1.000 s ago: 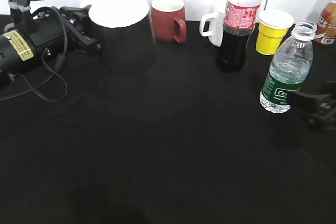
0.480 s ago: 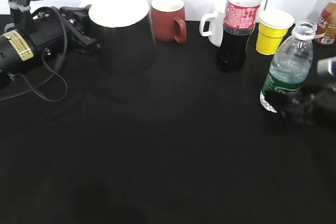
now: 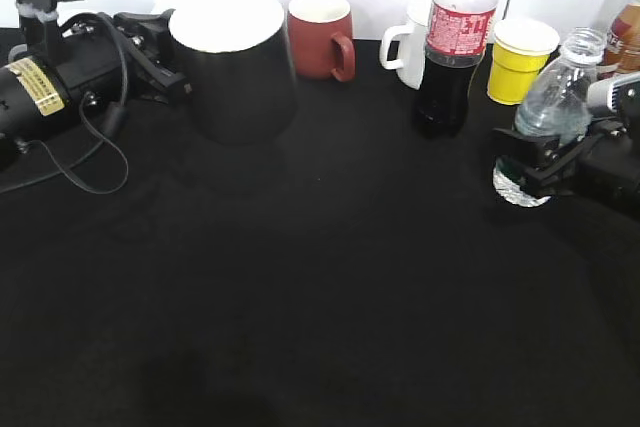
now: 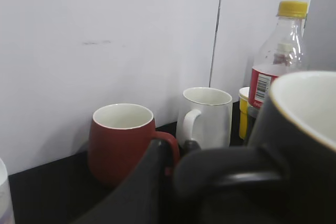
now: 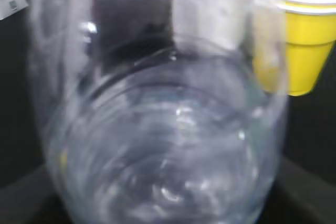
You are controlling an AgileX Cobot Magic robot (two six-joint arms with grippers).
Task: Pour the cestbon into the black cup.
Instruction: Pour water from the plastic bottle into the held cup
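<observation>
Cestbon (image 3: 556, 97) pinched low by right pincer (image 3: 548, 165); black cup (image 3: 235, 62) handle clamped by left pincer (image 3: 165, 67). Uncapped bottle is tilted: water may be spilled onto surface (image 3: 320, 277) in transit.

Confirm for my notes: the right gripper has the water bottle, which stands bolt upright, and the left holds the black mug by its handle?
Not quite: the water bottle is tilted, not upright, its base lifted toward the camera in the exterior view. The right gripper grips it; the left gripper holds the black mug.

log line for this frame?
stage: grasp | right gripper around tilted cestbon | left gripper at black cup handle | pour: not started
</observation>
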